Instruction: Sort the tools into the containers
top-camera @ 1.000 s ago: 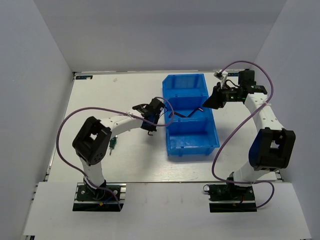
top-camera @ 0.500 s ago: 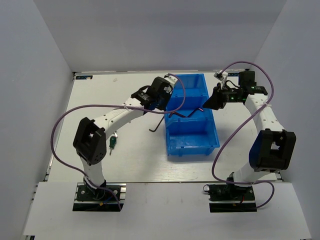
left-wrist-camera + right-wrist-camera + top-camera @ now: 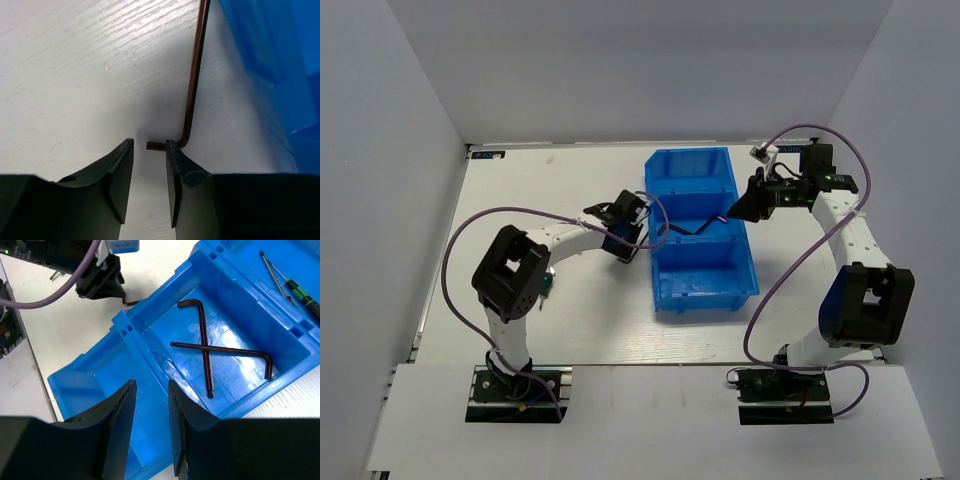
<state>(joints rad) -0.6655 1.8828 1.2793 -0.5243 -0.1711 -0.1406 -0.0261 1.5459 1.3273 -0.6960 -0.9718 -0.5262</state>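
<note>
Left wrist view: your left gripper is unclenched, its fingers apart astride the short leg of a hex key that lies on the table just beside the blue bin. Your right gripper is parted and holds nothing, above the bin's compartment with two crossed hex keys.

Overhead: my two arms flank the blue bin.

The bin sits a little right of the table's centre, its three compartments running from 12 to 6 o'clock. My left gripper is low at the bin's 9 o'clock, just beside its wall. My right gripper is at its 2 o'clock, over the rim. A green-handled screwdriver lies at the bin's 8 o'clock, well apart, half hidden by my left elbow.
</note>
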